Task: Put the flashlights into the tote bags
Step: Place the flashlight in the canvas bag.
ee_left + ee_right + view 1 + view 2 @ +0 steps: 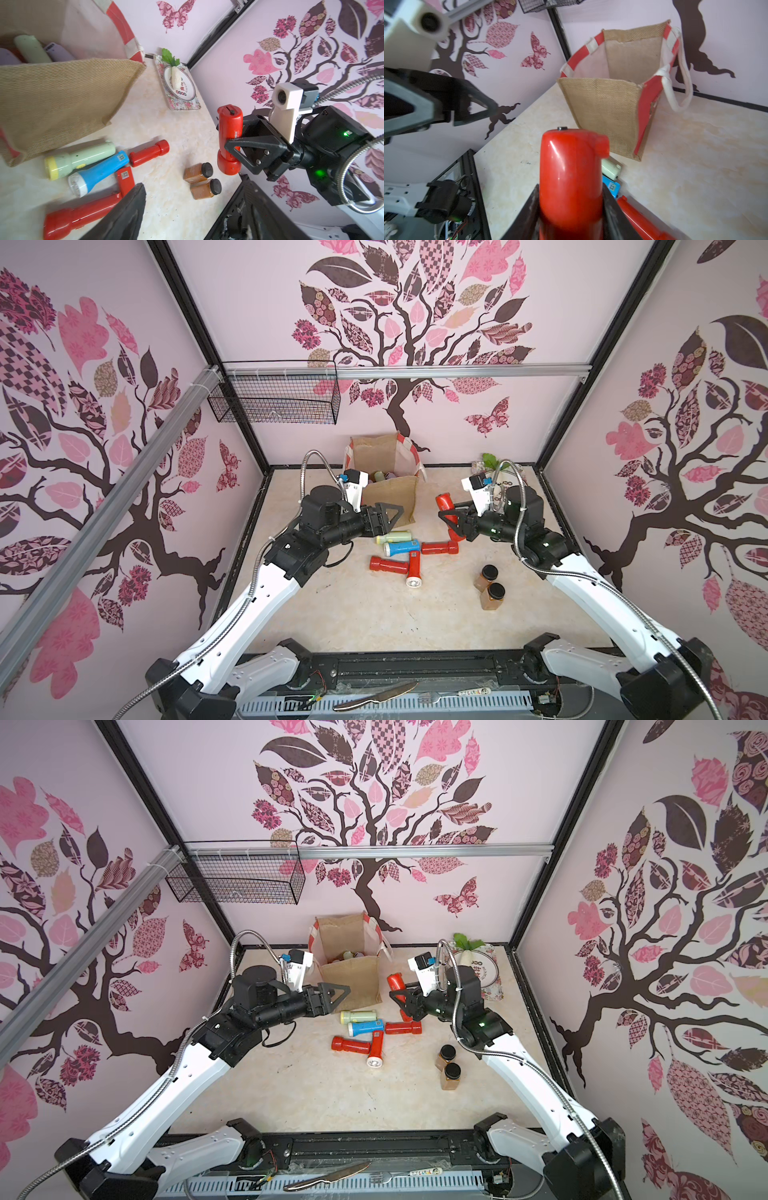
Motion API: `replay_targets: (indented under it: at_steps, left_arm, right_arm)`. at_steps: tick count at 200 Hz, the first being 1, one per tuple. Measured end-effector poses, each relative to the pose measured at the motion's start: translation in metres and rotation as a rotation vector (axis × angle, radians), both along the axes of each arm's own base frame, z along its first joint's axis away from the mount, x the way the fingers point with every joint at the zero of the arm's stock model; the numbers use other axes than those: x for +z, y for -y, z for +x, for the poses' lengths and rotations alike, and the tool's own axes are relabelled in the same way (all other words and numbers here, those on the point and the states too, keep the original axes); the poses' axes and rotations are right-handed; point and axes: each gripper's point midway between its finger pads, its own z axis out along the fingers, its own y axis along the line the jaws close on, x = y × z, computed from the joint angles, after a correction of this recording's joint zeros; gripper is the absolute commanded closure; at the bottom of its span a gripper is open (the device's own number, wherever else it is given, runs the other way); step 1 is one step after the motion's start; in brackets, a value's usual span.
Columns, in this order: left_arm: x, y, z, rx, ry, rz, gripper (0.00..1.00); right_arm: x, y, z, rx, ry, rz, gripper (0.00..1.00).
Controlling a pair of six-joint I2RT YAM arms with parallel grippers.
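Red flashlight (444, 502): upright, clamped mid-body in the closed right hand (449, 517), clear of the surface (353, 614), right of the burlap tote bag (392, 495); likely risk: its lower end snags the soft near rim and tips the bag; the empty, spread left hand (390, 512) crowds the front wall; mouth unobstructed above; five loose flashlights (397, 548) lie below.

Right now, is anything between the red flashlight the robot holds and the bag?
Nothing visible. The right end effector holds the red flashlight beside the tote bag, only bare table between them. The bag's mouth is open; the left end effector hangs by its front wall, off that path.
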Motion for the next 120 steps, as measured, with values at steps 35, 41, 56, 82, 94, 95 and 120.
replay_targets:
  at_steps: [35, 41, 56, 82, 94, 95, 120]
  left_arm:
    - [0.000, 0.015, -0.003, -0.080, -0.028, -0.045, 0.17]
    - [0.002, 0.016, -0.004, -0.089, -0.026, -0.054, 0.17]
    - [0.008, 0.019, -0.006, -0.107, -0.014, -0.071, 0.19]
    - [0.014, 0.025, -0.010, -0.126, -0.006, -0.091, 0.23]
    - [0.015, 0.027, -0.008, -0.124, -0.006, -0.099, 0.25]
    - [0.015, 0.027, -0.008, -0.124, -0.006, -0.099, 0.25]
    - [0.014, 0.029, 0.000, -0.100, -0.012, -0.110, 0.28]
  right_arm:
    - [0.005, -0.014, -0.017, 0.083, 0.003, 0.022, 1.00]
    - [0.004, -0.017, -0.019, 0.096, 0.000, 0.021, 1.00]
    - [0.003, -0.025, -0.023, 0.125, -0.003, 0.022, 1.00]
    - [0.001, -0.036, -0.024, 0.160, -0.009, 0.033, 1.00]
    - [0.000, -0.038, -0.023, 0.166, -0.011, 0.034, 1.00]
    - [0.000, -0.038, -0.022, 0.166, -0.012, 0.034, 1.00]
    - [0.005, -0.044, -0.019, 0.179, 0.001, 0.043, 1.00]
